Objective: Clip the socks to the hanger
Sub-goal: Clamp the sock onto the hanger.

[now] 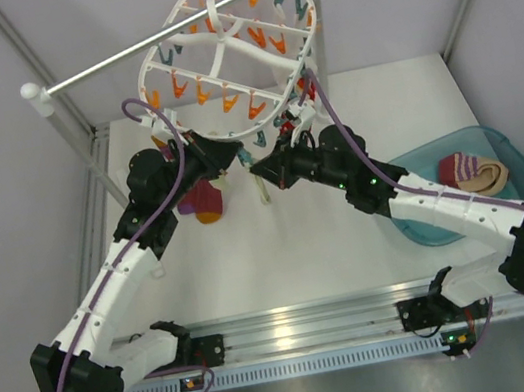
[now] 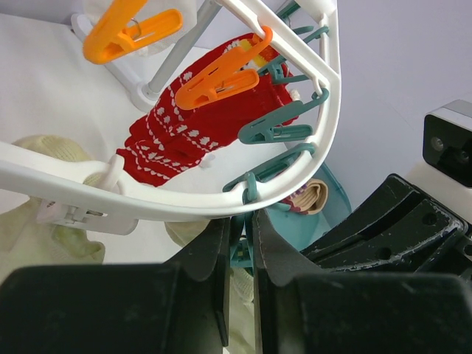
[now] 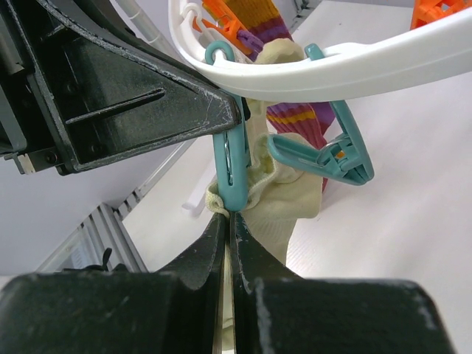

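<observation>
The white oval hanger hangs from the rail, with orange and teal clips around its rim. Under its near edge, my left gripper is shut on the top of a teal clip. One cream sock hangs at that clip's mouth, its cuff edge touching the clip's tip. Just below the clip, my right gripper is shut on this sock's edge. In the top view both grippers, the left gripper and the right gripper, meet beneath the hanger. The other sock, striped red and white, lies in the blue basin.
A maroon-purple sock and a red patterned sock hang from hanger clips. A second teal clip dangles right of the held one. The metal rail on white posts crosses the back. White walls close in on both sides.
</observation>
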`<state>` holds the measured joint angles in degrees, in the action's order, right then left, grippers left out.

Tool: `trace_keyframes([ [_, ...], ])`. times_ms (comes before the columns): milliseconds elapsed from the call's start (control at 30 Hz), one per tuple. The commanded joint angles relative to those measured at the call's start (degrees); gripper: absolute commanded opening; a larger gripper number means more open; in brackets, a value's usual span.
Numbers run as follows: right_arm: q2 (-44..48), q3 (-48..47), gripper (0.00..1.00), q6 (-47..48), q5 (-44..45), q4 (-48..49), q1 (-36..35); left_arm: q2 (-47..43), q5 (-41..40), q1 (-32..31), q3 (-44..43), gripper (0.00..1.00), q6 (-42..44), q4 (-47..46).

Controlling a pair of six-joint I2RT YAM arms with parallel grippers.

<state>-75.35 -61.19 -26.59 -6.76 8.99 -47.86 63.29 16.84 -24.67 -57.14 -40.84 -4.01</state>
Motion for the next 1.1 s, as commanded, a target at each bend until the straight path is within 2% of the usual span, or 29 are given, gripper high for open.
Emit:
trace_keyframes([
  [0, 1.44, -2.71, 0.00, 0.22, 1.32, 5.68, -0.84, 0.26, 0.91, -0.03, 0.63, 0.14, -1.35, -1.17],
  [67, 1.35, -2.62, 0.00, 0.22, 1.23, 5.86, -0.84, 0.00, 0.47, -0.03, 0.54, 0.23, -1.26, -1.00],
  [100, 1.35, -2.62, 0.00, 0.40, 1.23, 5.77, -0.84, -0.09, 0.39, 0.06, 0.46, 0.32, -1.17, -0.83],
  [200, 1.52, -2.36, 0.00, 0.57, 1.31, 5.68, -0.84, -0.53, -0.23, 0.14, 0.28, 0.46, -0.82, -0.56],
  [433, 1.61, -2.00, 0.00, 1.54, 1.58, 5.51, -0.84, -2.02, -0.67, 1.02, -0.69, 0.58, 0.85, -0.56],
  [500, 1.35, -2.18, 0.00, 2.24, 0.27, 5.68, -0.84, -2.38, -0.93, 1.28, -0.95, 0.58, 1.64, 0.05],
  [633, 2.48, -1.75, 0.23, 5.05, -1.58, 3.41, -0.40, -3.34, -1.20, 2.60, -0.86, 0.49, 1.82, 1.46],
  [667, 3.19, -1.31, 0.25, 6.62, -1.50, 2.88, -0.22, -3.52, -1.02, 3.21, -0.78, 0.45, 1.82, 1.55],
  [733, 5.47, 0.53, 0.33, 7.95, -1.76, 2.08, 0.91, -4.13, -0.58, 3.83, -0.51, 0.43, 1.99, 1.72],
  [933, 12.50, 6.07, 0.36, 16.99, -2.72, 0.49, 4.08, -4.49, 1.26, 6.29, 0.10, 0.41, 2.25, 1.29],
  [1067, 13.04, 8.63, 0.43, 23.75, -6.23, 6.97, 5.75, -4.05, 2.75, 6.82, 0.02, 0.42, 2.08, 0.76],
])
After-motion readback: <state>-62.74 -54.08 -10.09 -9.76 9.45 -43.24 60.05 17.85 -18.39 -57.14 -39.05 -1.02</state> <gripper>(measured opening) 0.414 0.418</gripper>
